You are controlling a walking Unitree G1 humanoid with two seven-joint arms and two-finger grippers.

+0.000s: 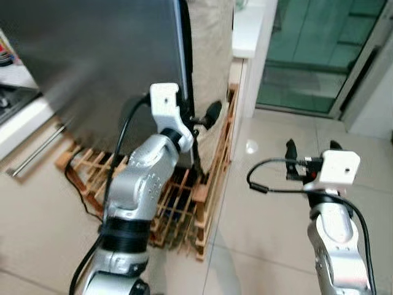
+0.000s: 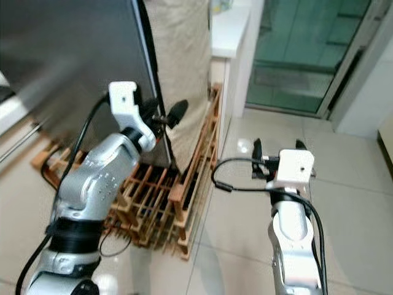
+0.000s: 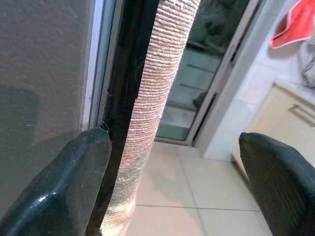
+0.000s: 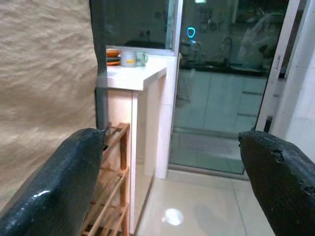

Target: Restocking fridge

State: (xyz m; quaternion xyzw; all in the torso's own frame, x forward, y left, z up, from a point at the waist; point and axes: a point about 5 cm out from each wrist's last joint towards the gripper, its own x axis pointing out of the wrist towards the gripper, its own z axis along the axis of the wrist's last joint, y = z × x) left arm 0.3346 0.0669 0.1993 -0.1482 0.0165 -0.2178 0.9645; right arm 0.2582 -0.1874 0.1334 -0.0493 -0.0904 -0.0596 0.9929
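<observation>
The fridge's dark grey door (image 1: 92, 61) fills the upper left, with a black edge strip (image 3: 125, 98) along its right side. My left gripper (image 1: 203, 118) is raised at that edge and is open; one finger (image 3: 59, 187) touches the black strip, the other finger (image 3: 280, 182) hangs free over the floor. A beige woven cover (image 1: 212, 61) on the fridge's side lies between them. Lower right, my right gripper (image 1: 312, 150) is open and empty above the tiled floor.
A wooden slatted rack (image 1: 184, 203) lies on the floor at the fridge's foot, below my left arm. A white counter (image 1: 249, 27) with cups (image 4: 130, 59) stands behind the fridge. Glass sliding doors (image 1: 313, 55) are at the back right. Pale tiles (image 1: 264, 203) stretch to the right.
</observation>
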